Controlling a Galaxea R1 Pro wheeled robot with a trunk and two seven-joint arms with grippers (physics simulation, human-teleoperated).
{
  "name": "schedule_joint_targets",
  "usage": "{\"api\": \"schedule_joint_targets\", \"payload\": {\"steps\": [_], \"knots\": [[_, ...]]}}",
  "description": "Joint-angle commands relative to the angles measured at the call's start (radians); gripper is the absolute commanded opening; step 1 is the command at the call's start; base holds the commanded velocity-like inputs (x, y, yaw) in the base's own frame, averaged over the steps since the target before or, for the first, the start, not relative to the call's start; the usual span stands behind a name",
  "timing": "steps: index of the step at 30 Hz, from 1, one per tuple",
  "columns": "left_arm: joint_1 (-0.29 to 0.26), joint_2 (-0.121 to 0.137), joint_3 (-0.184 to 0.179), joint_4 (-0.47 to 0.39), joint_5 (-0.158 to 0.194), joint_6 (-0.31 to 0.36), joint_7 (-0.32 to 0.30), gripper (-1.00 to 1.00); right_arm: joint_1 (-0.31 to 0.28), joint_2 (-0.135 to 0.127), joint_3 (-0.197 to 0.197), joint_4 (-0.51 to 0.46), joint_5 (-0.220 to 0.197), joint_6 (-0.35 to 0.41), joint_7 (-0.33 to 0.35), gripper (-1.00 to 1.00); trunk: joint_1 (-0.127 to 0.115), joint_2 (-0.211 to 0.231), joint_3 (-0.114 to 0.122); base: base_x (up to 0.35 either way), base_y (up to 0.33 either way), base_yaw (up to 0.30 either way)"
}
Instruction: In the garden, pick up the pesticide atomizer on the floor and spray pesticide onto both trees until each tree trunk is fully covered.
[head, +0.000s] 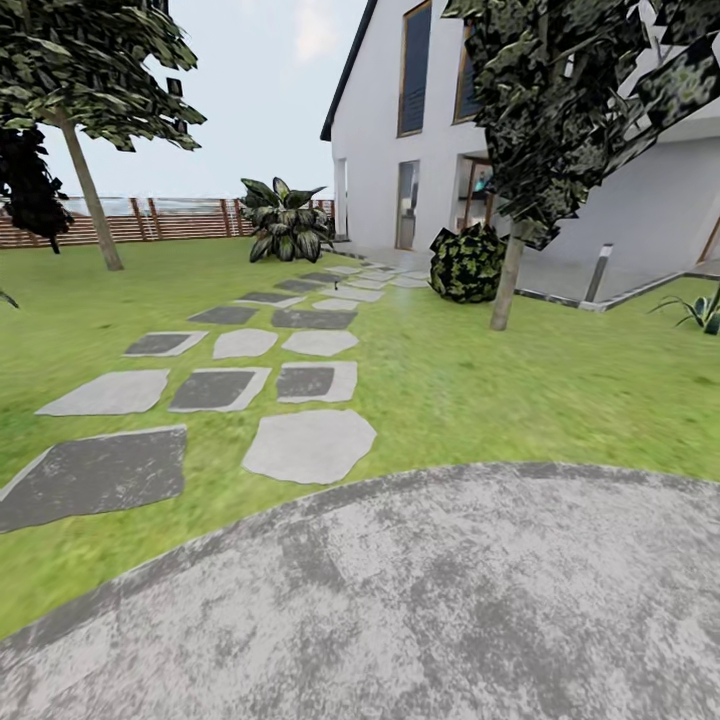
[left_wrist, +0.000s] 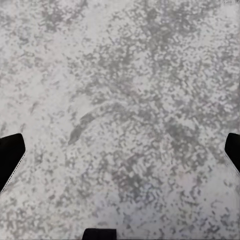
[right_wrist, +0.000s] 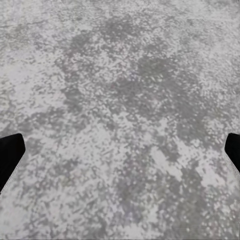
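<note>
Search step, nothing picked up yet. Head view looks out over grey paving (head: 450, 600) at the near edge, then lawn (head: 480, 390) with stepping stones (head: 310, 445) running toward the white house (head: 390, 110). Two trees with pale trunks: one at far left, trunk (head: 92, 205) leaning, by the slat fence (head: 150, 222); one at right, trunk (head: 508, 280) next to a round bush (head: 468, 263). A leafy plant (head: 285, 222) stands at the path's far end.

The atomizer can't be made out anywhere here, so its spot is unknown from these frames; no small black bottle on paving or grass that I can tell. No mist on either trunk, both look bare.

Left wrist view: speckled paving, left gripper (left_wrist: 120, 150) with dark finger tips at both picture edges, spread wide, nothing between. Right wrist view: same paving, right gripper (right_wrist: 120, 150) also spread wide and empty.

Judgement: task barely started. Next move calls for turning head or base to find the atomizer on the floor, likely near the paving, then lowering one arm onto it.
</note>
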Motion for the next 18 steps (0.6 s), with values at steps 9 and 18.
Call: {"api": "schedule_joint_targets", "payload": {"steps": [9,18], "knots": [[0.0,0.0,-0.002,0.0,0.0,0.001,-0.002,1.0,0.0,0.0,0.0,0.0,0.0,0.0,0.0,1.0,0.0,0.0,-0.011,0.34,0.0,0.106],[0.0,0.0,-0.005,0.007,0.0,0.003,-0.012,1.0,0.0,0.0,0.0,0.0,0.0,0.0,0.0,1.0,0.0,0.0,-0.024,0.34,0.0,0.159]]}}
